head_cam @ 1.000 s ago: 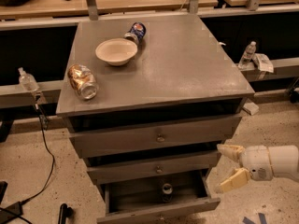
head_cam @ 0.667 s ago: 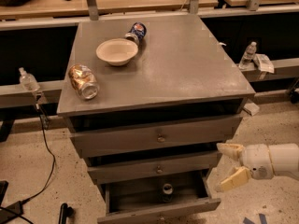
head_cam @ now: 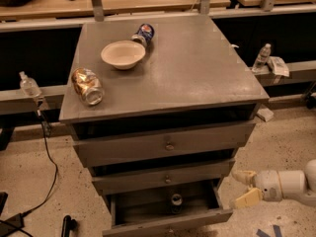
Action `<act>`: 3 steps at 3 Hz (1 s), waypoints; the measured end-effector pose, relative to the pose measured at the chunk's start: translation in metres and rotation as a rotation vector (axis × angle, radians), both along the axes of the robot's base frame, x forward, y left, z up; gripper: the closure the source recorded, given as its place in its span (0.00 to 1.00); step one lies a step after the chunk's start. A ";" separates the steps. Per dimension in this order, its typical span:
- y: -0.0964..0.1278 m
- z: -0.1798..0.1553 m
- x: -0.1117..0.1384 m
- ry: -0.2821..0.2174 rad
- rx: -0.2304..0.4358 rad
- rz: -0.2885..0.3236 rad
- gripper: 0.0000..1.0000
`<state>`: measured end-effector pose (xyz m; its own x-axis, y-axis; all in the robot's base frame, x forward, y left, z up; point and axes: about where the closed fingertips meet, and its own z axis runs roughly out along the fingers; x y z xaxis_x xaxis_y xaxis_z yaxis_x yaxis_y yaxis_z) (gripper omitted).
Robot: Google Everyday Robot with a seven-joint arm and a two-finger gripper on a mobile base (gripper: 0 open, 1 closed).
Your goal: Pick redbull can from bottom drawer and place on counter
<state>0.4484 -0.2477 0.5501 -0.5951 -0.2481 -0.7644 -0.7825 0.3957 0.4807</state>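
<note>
Standing in the open, dull grey wooden bottom drawer point(head_cam: 168, 224), the slim redbull can point(head_cam: 176, 202) shows its shiny round top; just right, the cream gripper point(head_cam: 236, 189) hangs spread wide, empty.

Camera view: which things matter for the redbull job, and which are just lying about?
Job: redbull can standing in the open bottom drawer; counter; gripper, open, right of that drawer.
Lying about: bowl, gold can and blue can on the counter; left bottle, right bottle beside the cabinet.
</note>
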 end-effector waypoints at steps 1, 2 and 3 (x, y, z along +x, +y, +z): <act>-0.025 -0.095 -0.017 0.075 0.101 -0.004 0.00; -0.032 -0.138 -0.030 0.115 0.170 0.014 0.00; -0.027 -0.162 -0.039 0.132 0.203 0.061 0.00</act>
